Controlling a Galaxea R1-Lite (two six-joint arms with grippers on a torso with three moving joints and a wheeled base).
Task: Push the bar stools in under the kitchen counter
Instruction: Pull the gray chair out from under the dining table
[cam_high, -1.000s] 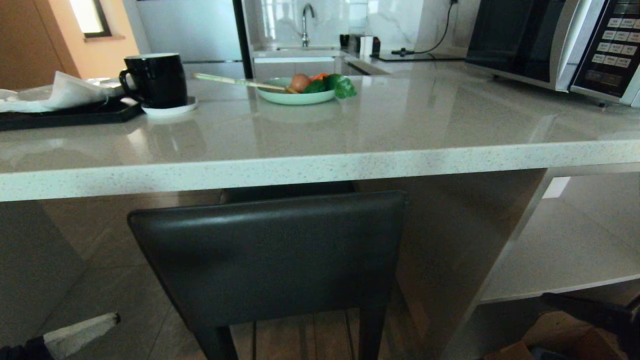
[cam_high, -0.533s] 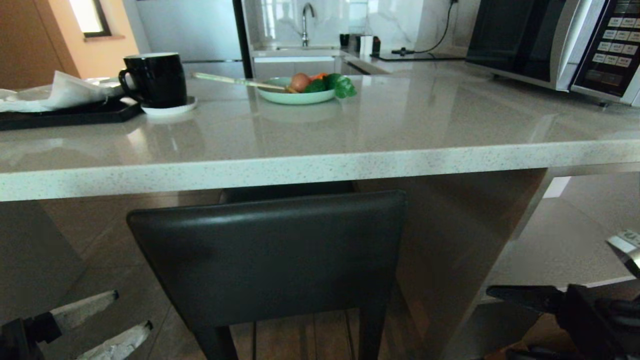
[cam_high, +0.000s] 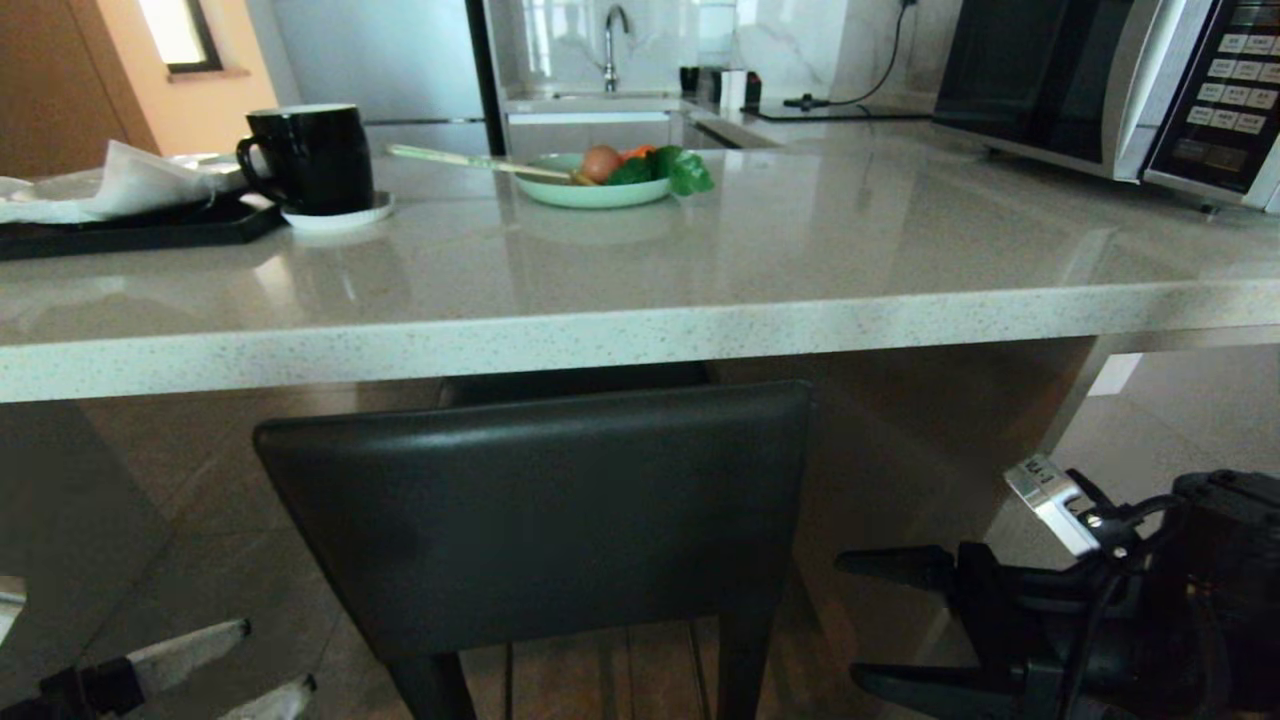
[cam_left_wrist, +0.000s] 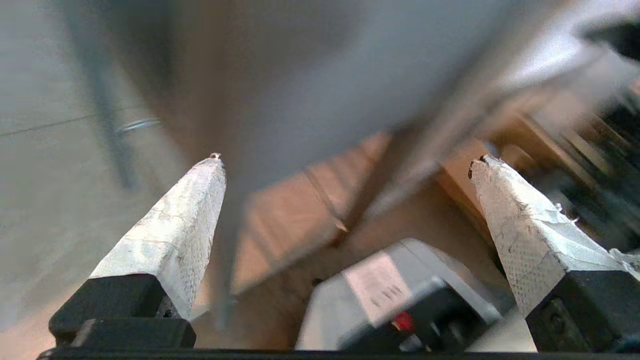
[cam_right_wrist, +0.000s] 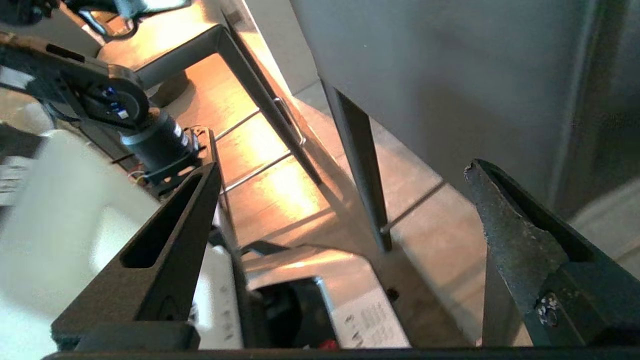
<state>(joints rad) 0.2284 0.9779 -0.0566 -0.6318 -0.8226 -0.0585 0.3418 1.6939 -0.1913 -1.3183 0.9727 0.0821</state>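
Kitchen counter (cam_high: 640, 335) is being shown as the largest element, its thick speckled edge running well above both claws and its slab end leg (cam_high: 930, 470) standing just beyond the right claw. One bar stool (cam_high: 540, 510) is being shown directly between the two claws, its dark backrest facing the robot and its top sitting just under the counter edge; the seat is being hidden by the backrest, so how far it already lies beneath the worktop cannot be told. A second stool is not being shown in the head view. The stool's slim legs (cam_right_wrist: 360, 165) and thin footrest (cam_right_wrist: 260, 145) are being picked up ahead of the right claw in its wrist view.

Right gripper (cam_high: 880, 625) is being held level beside the backrest's lower right corner, its black fingers spread wide and nothing between them. Left gripper (cam_high: 255, 660) is being held low off the lower left corner, its white-taped fingers (cam_left_wrist: 175, 235) likewise standing far apart and empty. Neither claw is touching the stool. The flanking placement is judged to be preparing a two-sided push on the backrest, so that the stool is driven straight and not swung.

A microwave (cam_high: 1100, 85), black mug (cam_high: 310, 155) and plate of vegetables (cam_high: 600, 180) are being left on the worktop, well above the claws.
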